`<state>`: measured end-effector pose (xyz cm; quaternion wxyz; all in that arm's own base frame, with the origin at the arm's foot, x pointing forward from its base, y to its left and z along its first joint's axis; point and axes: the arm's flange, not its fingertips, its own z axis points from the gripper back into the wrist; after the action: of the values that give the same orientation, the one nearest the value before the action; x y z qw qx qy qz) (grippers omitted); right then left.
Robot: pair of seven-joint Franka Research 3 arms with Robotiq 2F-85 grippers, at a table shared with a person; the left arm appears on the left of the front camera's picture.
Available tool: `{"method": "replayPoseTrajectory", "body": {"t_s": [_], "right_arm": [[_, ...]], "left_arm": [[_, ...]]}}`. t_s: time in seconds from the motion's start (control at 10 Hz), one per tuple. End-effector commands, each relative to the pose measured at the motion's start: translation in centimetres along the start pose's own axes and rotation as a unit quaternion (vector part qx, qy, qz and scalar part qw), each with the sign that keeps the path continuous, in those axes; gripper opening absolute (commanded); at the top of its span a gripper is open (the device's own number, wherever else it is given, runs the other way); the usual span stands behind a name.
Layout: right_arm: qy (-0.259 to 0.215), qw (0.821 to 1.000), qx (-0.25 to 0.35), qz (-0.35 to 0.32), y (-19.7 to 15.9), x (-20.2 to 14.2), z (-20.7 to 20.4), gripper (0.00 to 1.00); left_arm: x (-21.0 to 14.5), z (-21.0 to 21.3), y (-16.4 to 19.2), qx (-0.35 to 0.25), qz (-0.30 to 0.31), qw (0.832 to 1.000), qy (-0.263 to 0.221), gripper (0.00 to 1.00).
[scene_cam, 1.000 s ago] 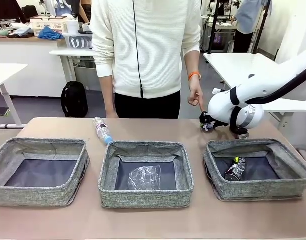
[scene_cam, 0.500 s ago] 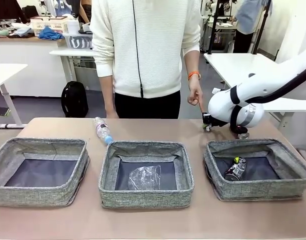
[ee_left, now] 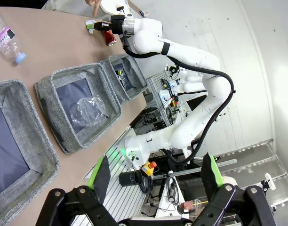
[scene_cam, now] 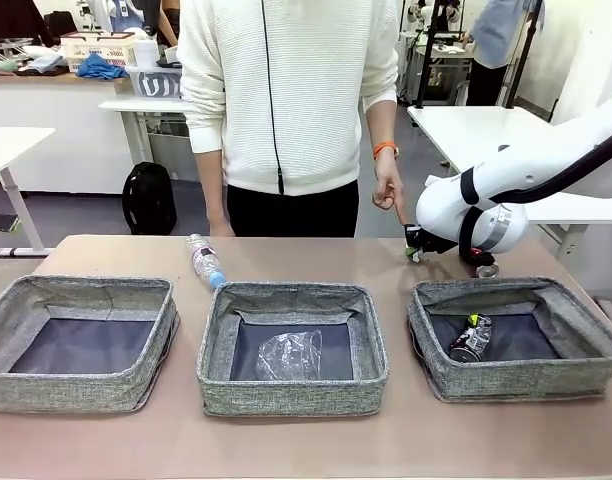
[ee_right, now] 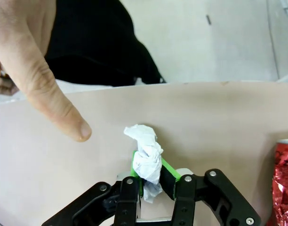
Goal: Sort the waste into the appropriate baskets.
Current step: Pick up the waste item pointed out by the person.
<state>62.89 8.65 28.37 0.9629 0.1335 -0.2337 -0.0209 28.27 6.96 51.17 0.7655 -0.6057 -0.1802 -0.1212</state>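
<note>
Tabletop [ee_right: 219, 117], paper wad [ee_right: 145, 143] within right hand [ee_right: 152, 175]

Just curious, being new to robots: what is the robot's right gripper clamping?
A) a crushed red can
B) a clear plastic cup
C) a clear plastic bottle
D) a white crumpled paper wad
D: the right wrist view shows the right gripper shut on the white crumpled paper wad.

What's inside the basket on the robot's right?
In the right basket one crushed dark can lies on the dark bottom. Its near wall covers the front strip of the floor, so anything there is hidden.
</note>
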Motion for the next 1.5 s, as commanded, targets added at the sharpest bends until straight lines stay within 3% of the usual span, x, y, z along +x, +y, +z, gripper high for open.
{"method": "replayPoseTrajectory", "body": {"t_s": [0.0, 0.1, 0.3, 0.4, 0.5, 0.7, 0.8, 1.1, 1.2, 1.3, 1.4], "right_arm": [[0.035, 0.999, 0.013, 0.013, -1.4, -0.6, 3.8, 0.00], [0.044, 0.999, 0.016, 0.019, -1.7, -1.2, 8.0, 0.00], [0.122, 0.992, 0.027, -0.033, -0.1, -4.1, 18.6, 0.00], [0.153, 0.984, -0.040, -0.084, 2.6, -6.6, 22.7, 0.00], [0.165, 0.979, -0.085, -0.080, 5.9, -9.8, 25.7, 0.00], [0.170, 0.975, -0.106, -0.099, 8.3, -12.6, 27.2, 0.00], [0.174, 0.975, -0.082, -0.114, 7.9, -11.9, 26.2, 0.00], [0.158, 0.978, -0.092, -0.099, 6.5, -12.5, 27.5, 0.00], [0.167, 0.976, -0.092, -0.107, 7.6, -13.3, 28.0, 0.13], [0.178, 0.973, -0.089, -0.115, 9.5, -13.9, 27.3, 0.13], [0.113, 0.976, -0.153, -0.105, 11.9, -12.5, 30.4, 0.13]], "left_arm": [[0.1, -0.1, -0.3, -0.009, -0.004, 1.000, -0.005, 1.00], [0.1, -0.1, -0.3, -0.009, -0.004, 1.000, -0.005, 1.00], [0.1, -0.1, -0.3, -0.009, -0.004, 1.000, -0.005, 1.00], [0.1, -0.1, -0.3, -0.009, -0.004, 1.000, -0.005, 1.00], [0.1, -0.1, -0.3, -0.009, -0.004, 1.000, -0.005, 1.00], [0.1, -0.1, -0.3, -0.009, -0.004, 1.000, -0.005, 1.00], [0.1, -0.1, -0.3, -0.009, -0.004, 1.000, -0.005, 1.00], [0.1, -0.1, -0.3, -0.009, -0.004, 1.000, -0.005, 1.00], [0.1, -0.1, -0.3, -0.009, -0.004, 1.000, -0.005, 1.00], [0.1, -0.1, -0.3, -0.009, -0.004, 1.000, -0.005, 1.00], [0.1, -0.1, -0.3, -0.009, -0.004, 1.000, -0.005, 1.00]]}}
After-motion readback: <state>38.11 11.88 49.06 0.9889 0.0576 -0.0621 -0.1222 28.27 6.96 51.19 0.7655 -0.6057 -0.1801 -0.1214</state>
